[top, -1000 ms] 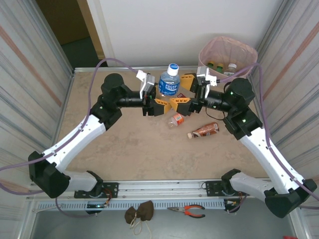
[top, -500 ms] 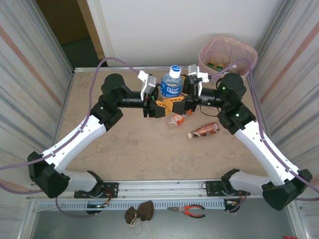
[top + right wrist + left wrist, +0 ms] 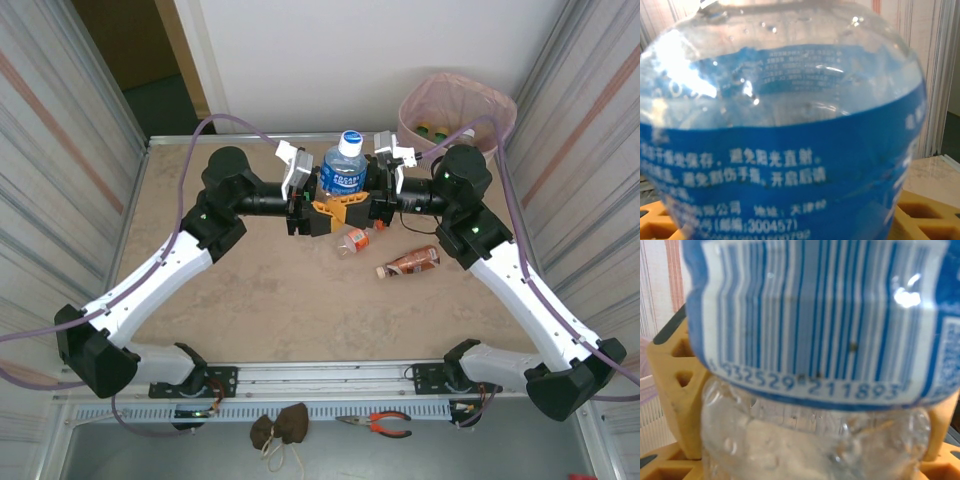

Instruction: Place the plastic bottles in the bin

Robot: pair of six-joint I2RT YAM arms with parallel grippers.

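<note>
**Far centre of the workspace, seen from above**

I see the blue-labelled bottle [image 3: 343, 172] upright at the far middle of the table [image 3: 250, 290], with the left gripper [image 3: 330, 203] clamped on its body. The right gripper [image 3: 365, 195] straddles the same bottle from the opposite side; whether it presses I cannot tell. A clear bottle [image 3: 352, 240] and a brown bottle [image 3: 410, 262] lie just nearer. The bin [image 3: 500, 105] stands in the far right corner.

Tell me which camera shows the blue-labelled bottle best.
Top external: the blue-labelled bottle appears nearly whole, upright, white cap on top. Left wrist gives a close-up of its barcode and clear body; right wrist a blurred close-up of its blue printed label.
</note>
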